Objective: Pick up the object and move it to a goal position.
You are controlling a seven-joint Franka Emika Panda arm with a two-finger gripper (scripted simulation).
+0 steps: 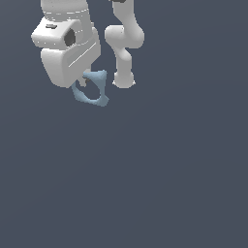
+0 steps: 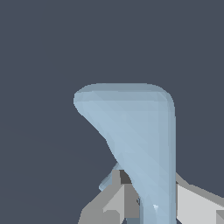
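Pale blue object [image 2: 140,135] fills the wrist view, clamped between the fingers [image 2: 192,205], its frame jutting out beyond their tips [image 1: 83,83] above the dark bench [image 1: 145,184].

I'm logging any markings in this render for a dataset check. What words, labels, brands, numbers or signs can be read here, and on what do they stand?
None: no readable text, number, brand or sign shows in either view.
The white gripper bears only plain shading lines and a dark round recess, no lettering.
The pale blue object between the fingers is unmarked.
The dark grey background is blank.
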